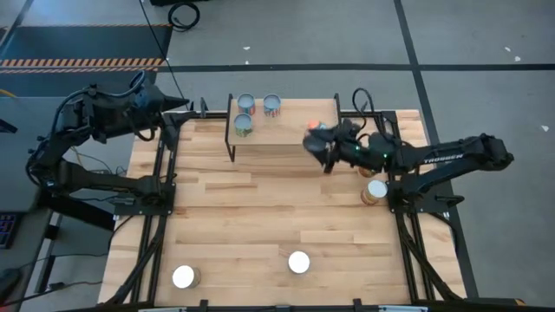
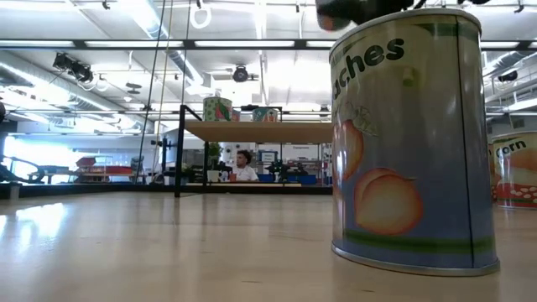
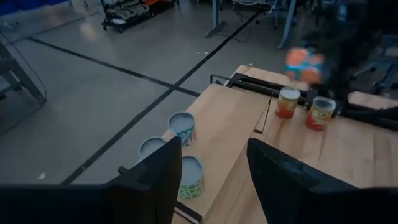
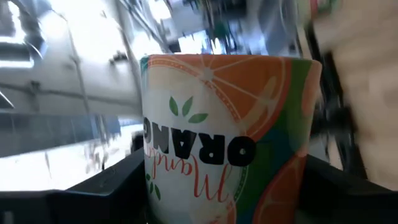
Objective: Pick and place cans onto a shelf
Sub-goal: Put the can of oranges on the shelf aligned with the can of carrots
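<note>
A tall peach-labelled tin (image 2: 411,143) waits at the bench's (image 1: 260,217) near edge, awaiting its turn. Beyond, the right gripper (image 1: 319,143) reaches over the light wood shelf's (image 1: 286,132) right end, jaws clamped around an orange-labelled can (image 4: 224,137) for placing beside three shelved cans (image 1: 246,106). The left gripper (image 1: 178,108) idles at the far-left corner, jaws parted, empty.

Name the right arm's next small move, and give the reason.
Probably carry the orange can left and toward the near side, in front of the shelf, still gripped. The right tool grips it over the shelf's bare right end; three cans stand at its left end.
</note>
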`<state>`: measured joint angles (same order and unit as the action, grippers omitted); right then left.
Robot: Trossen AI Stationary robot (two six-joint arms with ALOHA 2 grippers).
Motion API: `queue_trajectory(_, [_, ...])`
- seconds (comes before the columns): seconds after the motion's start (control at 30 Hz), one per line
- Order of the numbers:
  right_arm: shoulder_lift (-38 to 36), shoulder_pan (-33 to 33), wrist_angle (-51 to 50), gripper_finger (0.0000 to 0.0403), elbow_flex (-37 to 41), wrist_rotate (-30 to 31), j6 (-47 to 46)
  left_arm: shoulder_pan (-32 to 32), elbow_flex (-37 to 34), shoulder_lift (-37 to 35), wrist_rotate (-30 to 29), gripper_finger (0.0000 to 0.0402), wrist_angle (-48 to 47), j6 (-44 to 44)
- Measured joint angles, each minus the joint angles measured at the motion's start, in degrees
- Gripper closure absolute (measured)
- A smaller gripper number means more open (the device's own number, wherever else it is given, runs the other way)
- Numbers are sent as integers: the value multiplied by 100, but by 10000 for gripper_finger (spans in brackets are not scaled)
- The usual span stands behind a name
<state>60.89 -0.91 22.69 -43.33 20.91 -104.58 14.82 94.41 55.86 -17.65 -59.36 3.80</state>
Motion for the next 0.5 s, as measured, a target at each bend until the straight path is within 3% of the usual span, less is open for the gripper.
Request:
queue_trajectory(0.23, [646,-653,311,116,2,-532,-790,-42,0,102,100,214,-101,-308])
queue_trajectory(0.37, [1433,-640,1720,117,7,-693,-1033,-67,0,161,112,214,-95,-521])
queue_trajectory(0.5, [2211,-640,3044,117,0,-255,-1408,-64,0,215,103,214,-97,-711])
